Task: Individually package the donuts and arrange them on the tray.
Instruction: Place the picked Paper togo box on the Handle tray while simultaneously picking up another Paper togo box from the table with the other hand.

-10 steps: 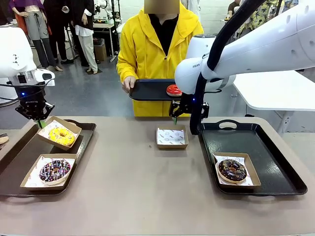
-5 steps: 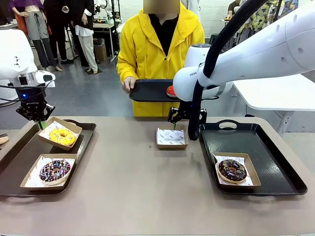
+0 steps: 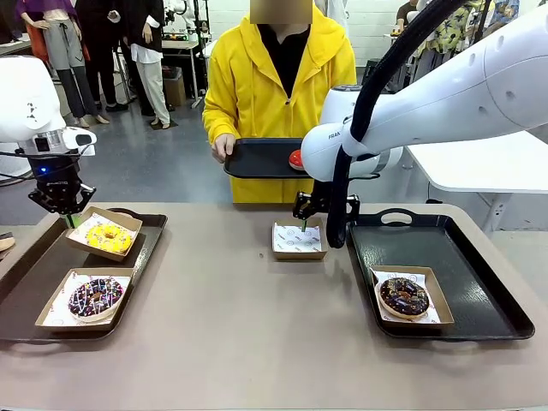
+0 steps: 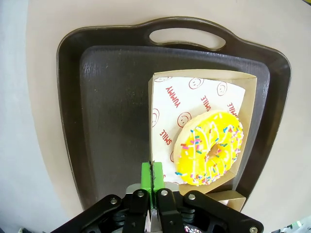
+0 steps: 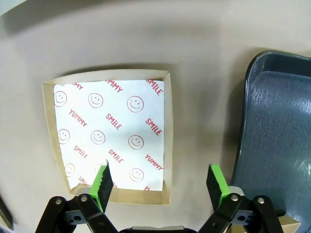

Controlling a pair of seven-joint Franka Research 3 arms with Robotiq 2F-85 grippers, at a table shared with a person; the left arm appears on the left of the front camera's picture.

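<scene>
Right gripper (image 5: 159,185) hangs wide open over the paper-lined box (image 3: 299,241) mid-table — nothing in it. Left gripper (image 4: 152,175) is pinched shut on the left wall of the yellow donut's box on the left tray (image 4: 107,107); the red donut (image 3: 296,159) sits on the person's tray (image 3: 257,158).

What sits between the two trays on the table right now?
In the front view, one empty paper-lined box on bare tabletop, close beside the right tray; left tray far off.
</scene>
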